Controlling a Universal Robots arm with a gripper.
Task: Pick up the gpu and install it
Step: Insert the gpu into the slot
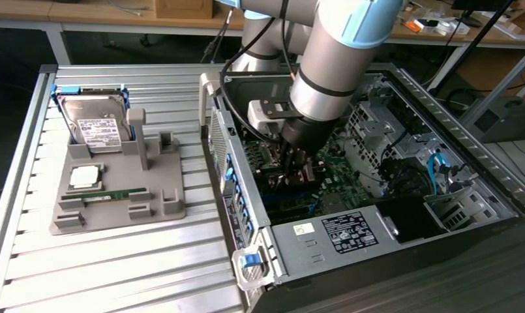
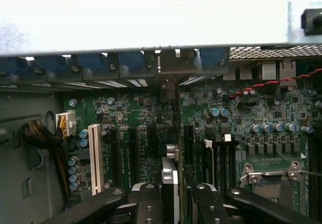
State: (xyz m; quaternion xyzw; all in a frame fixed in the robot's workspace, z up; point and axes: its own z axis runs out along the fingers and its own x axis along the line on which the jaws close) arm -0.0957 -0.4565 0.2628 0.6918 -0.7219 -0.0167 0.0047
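arm reaching down into open computer case (image 1: pixel 392 215) on worktop (image 1: pixel 114 261), wrist view shows fingers (image 2: pixel 151 204) clamped on gpu (image 2: pixel 170 183) held edge-on over green motherboard (image 2: pixel 136 123), exterior view adds hard drive (image 1: pixel 95 124) and RAM stick (image 1: pixel 105 193) on grey holder (image 1: pixel 158 202)

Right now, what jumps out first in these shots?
The big grey arm reaching down into the open computer case, its tool gripping a thin card edge-on above the green motherboard. On the exterior view's left, a grey holder carries a silver hard drive.
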